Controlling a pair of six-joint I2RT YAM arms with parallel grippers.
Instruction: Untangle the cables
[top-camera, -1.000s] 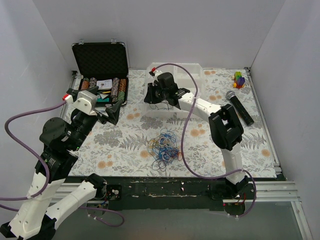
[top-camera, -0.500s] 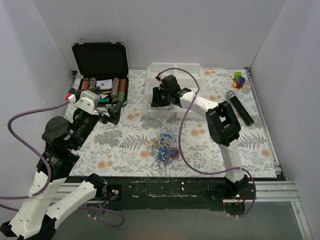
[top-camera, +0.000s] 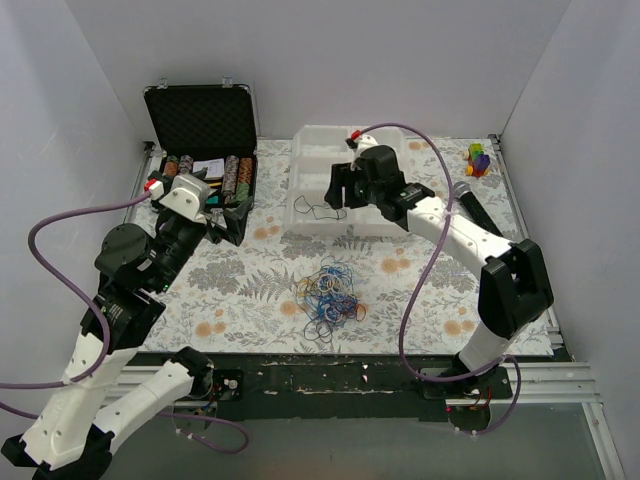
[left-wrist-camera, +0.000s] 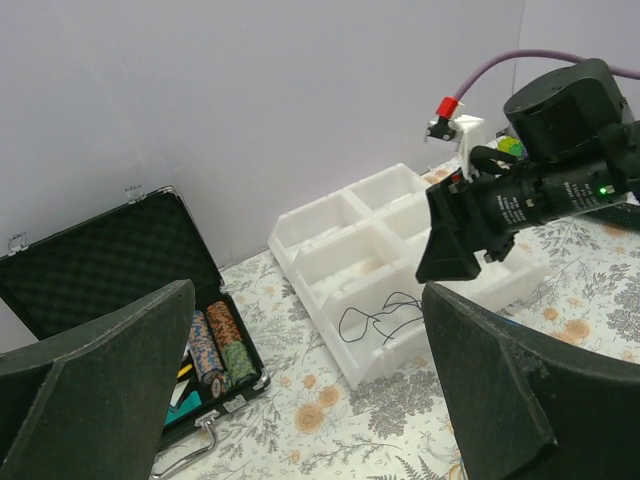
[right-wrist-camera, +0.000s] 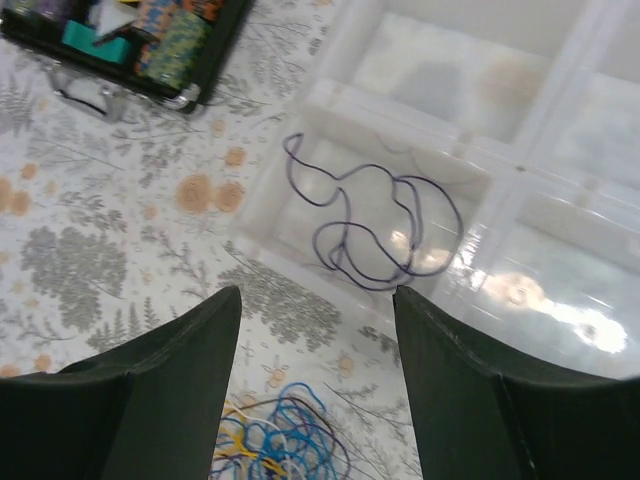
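Rightward across the tray (top-camera: 320, 135) is where my right gripper (right-wrist-camera: 316, 300) has swung since a second ago, jaws now spread and holding nothing; below them a black cable (top-camera: 316, 210) lies loose in the near-left compartment; the left gripper (left-wrist-camera: 308, 300) hangs wide open beside the case (top-camera: 200, 120). I judge one cable is dropped off; next I'd go back to the tangle (top-camera: 330, 292) on the cloth (top-camera: 250, 280) and pinch a single outer loop.

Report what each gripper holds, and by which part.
Nothing is held. The left gripper and right gripper are open and empty; the thin black cable loop lies loose in the white compartment tray.
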